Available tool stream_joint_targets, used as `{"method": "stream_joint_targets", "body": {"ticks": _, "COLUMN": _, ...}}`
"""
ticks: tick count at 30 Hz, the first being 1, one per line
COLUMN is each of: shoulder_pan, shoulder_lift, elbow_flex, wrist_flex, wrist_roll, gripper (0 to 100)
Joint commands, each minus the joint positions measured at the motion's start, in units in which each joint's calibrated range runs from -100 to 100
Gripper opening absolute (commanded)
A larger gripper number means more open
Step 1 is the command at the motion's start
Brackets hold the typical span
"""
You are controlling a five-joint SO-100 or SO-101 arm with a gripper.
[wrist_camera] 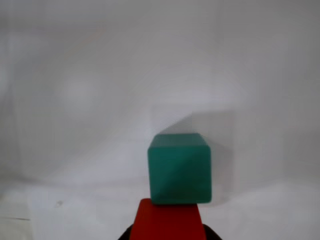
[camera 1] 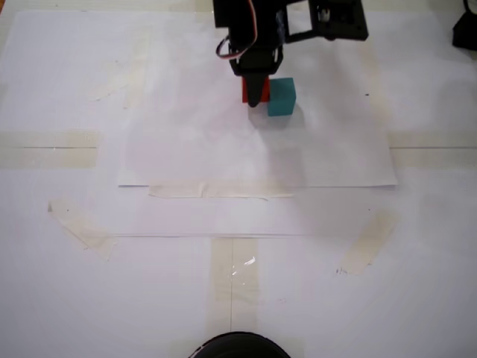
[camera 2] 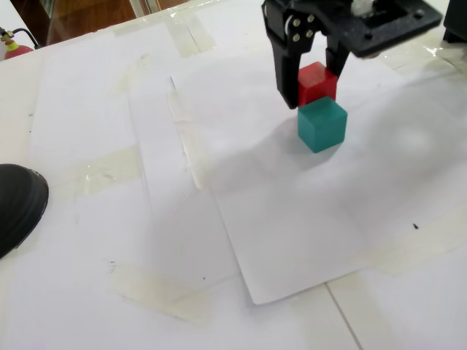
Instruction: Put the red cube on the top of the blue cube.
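Note:
My gripper (camera 1: 255,95) is shut on the red cube (camera 1: 247,91), which shows as a red strip beside the black fingers in a fixed view. The blue cube (camera 1: 282,97), teal in colour, stands on the white paper right next to it, to the right in that view. In another fixed view the red cube (camera 2: 317,82) sits between the fingers of the gripper (camera 2: 312,89), just behind and above the blue cube (camera 2: 322,124). The wrist view has the red cube (wrist_camera: 169,220) at the bottom edge, overlapping the lower edge of the blue cube (wrist_camera: 180,170). Whether the two cubes touch is unclear.
A taped white paper sheet (camera 1: 253,160) covers the table, with tape strips (camera 1: 48,148) around it. A round black object (camera 1: 238,346) lies at the near edge, also seen as the round black object (camera 2: 18,204) at the left. Another dark item (camera 1: 466,30) sits at the far right corner.

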Motion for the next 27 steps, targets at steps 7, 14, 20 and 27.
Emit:
{"method": "stream_joint_targets", "body": {"ticks": 7, "shoulder_pan": 0.23, "shoulder_lift": -6.57, "elbow_flex": -9.16, "wrist_flex": 5.3, "wrist_roll": -1.17, "gripper": 13}}
{"method": "stream_joint_targets", "body": {"ticks": 14, "shoulder_pan": -1.97, "shoulder_lift": -6.91, "elbow_flex": -10.62, "wrist_flex": 6.53, "wrist_roll": -2.2, "gripper": 13}}
{"method": "stream_joint_targets", "body": {"ticks": 20, "shoulder_pan": -4.47, "shoulder_lift": -6.91, "elbow_flex": -11.34, "wrist_flex": 6.77, "wrist_roll": -3.08, "gripper": 13}}
{"method": "stream_joint_targets", "body": {"ticks": 27, "shoulder_pan": -7.12, "shoulder_lift": -6.83, "elbow_flex": -11.71, "wrist_flex": 6.94, "wrist_roll": -4.3, "gripper": 13}}
